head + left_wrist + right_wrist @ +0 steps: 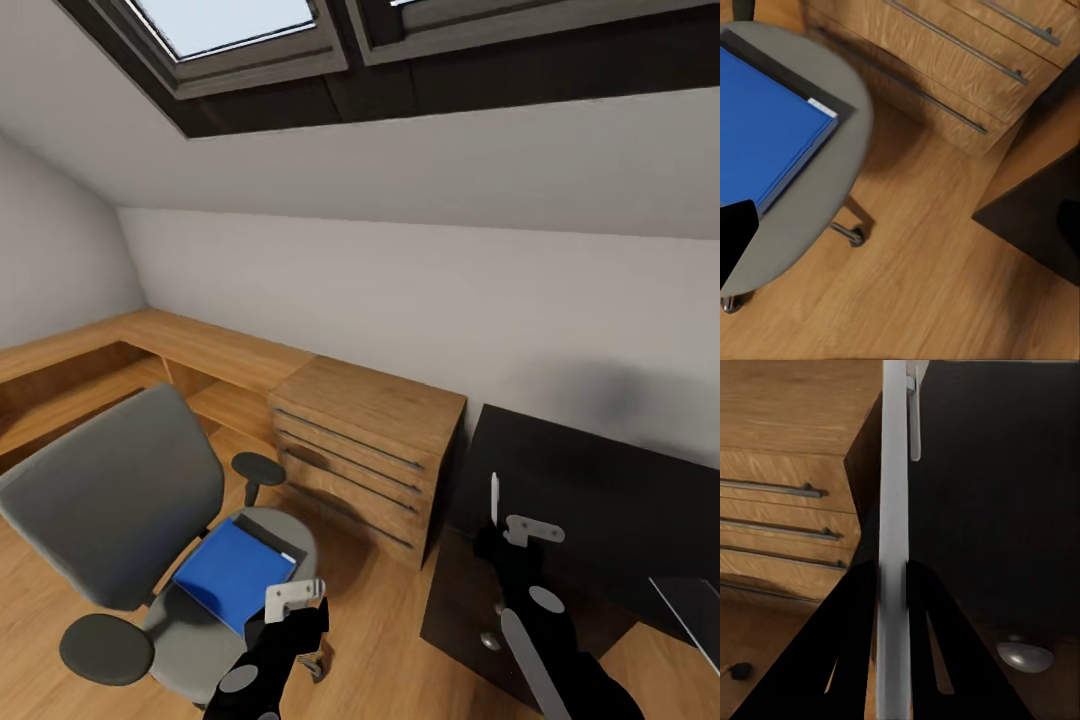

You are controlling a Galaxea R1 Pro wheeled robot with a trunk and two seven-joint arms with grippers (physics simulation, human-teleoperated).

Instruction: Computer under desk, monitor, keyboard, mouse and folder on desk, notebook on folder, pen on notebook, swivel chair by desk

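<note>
The folder (236,573) is blue and lies flat on the grey seat of the swivel chair (110,495), its dark shadow toward the wooden drawer unit (365,455); in the left wrist view the folder (765,131) covers much of the seat (817,202), with a small white tab at its corner, and a chair caster shows on the floor below the seat edge. The chair has a broad grey backrest and two round dark armrests; it stands on the wood floor (370,640) just beside the drawer unit, which carries four drawers with long metal handles.

The left gripper (295,598) is raised above the near edge of the seat, its black arm rising from the bottom of the head view and its pale bracket tilted toward the folder; whether its jaws are apart or together cannot be told.

The right gripper (496,520) is held up in front of the dark desk (600,500), arm bent upward from the lower right; its black fingers (855,645) are closed on a slim white pen (894,510) that stands upright; a second pale rod shape sits just behind its top. A grey metal knob sits low on the front of the dark desk. A long wooden counter (200,345) runs along the sloped wall under skylights (240,30).
</note>
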